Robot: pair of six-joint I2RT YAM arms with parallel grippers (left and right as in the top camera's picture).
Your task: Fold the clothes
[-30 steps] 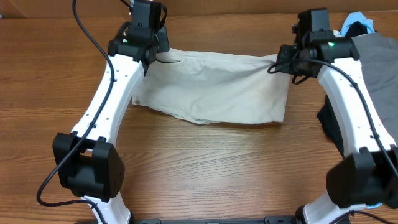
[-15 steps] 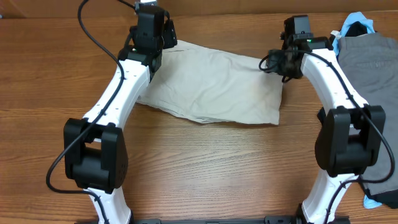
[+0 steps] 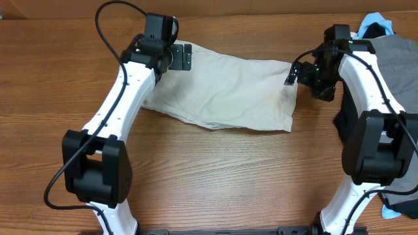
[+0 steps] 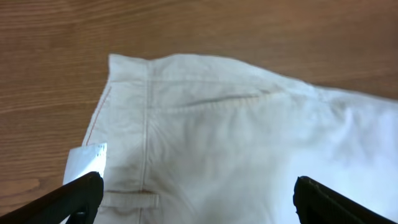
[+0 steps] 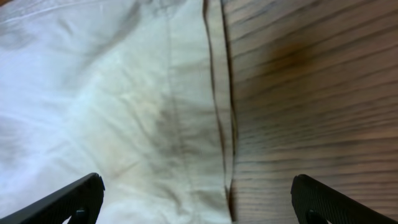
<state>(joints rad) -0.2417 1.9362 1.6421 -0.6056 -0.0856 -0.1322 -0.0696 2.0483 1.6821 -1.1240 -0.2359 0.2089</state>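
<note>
Near the far edge of the brown wooden counter [image 3: 215,170], I see cream cotton shorts [image 3: 228,91] lying flat. My left gripper [image 3: 184,57] and right gripper [image 3: 289,75] hover at opposite ends, both spread wide and holding nothing.

Both arms stretch from the near edge to the far side. The left gripper [image 3: 183,57] points right and the right gripper [image 3: 291,74] points left, each with its fingers [image 4: 79,194] spread wide apart.
</note>
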